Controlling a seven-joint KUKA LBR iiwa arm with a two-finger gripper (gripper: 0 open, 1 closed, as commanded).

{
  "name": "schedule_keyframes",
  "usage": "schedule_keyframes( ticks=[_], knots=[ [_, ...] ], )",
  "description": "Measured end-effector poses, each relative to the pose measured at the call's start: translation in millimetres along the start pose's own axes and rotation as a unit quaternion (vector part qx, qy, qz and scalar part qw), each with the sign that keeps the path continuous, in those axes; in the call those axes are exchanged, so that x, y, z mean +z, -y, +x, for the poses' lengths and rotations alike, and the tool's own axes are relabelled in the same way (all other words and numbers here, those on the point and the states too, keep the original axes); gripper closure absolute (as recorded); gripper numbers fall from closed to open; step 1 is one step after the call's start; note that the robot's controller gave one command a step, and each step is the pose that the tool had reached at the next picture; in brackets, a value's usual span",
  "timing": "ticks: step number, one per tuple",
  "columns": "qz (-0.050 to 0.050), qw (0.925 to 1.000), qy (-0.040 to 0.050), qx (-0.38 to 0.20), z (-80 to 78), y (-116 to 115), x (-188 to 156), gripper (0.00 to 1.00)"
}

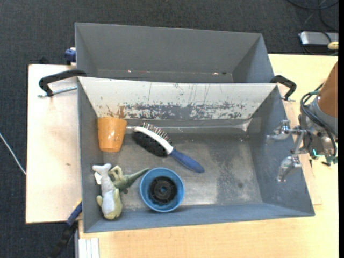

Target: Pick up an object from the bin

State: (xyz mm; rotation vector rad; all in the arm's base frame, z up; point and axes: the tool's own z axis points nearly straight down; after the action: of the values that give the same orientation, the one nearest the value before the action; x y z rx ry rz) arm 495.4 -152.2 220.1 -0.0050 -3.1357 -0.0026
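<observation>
Gripper (284,150) at right wall of bin (236,183), fingers spread w/ nothing btwn them; nearest item, hairbrush (161,144) mid-bin, lies diagonally, black bristle head upper-left, blue handle pointing lower-right.

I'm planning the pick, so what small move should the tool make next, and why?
Probably shift the tool left, toward the brush: it hangs open by the right wall, and the brush's blue handle lies nearest.

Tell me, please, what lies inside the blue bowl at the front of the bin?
A black round object sits inside the blue bowl, filling most of it. The bowl's bottom beneath it is covered, so nothing more can be told.
</observation>
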Motion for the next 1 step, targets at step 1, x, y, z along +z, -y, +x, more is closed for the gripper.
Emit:
schedule_keyframes(
  ticks=[1],
  knots=[
    [0.000,0.9981,0.0049,0.061,-14.5,-116.8,151.7,0.00]
  ],
)
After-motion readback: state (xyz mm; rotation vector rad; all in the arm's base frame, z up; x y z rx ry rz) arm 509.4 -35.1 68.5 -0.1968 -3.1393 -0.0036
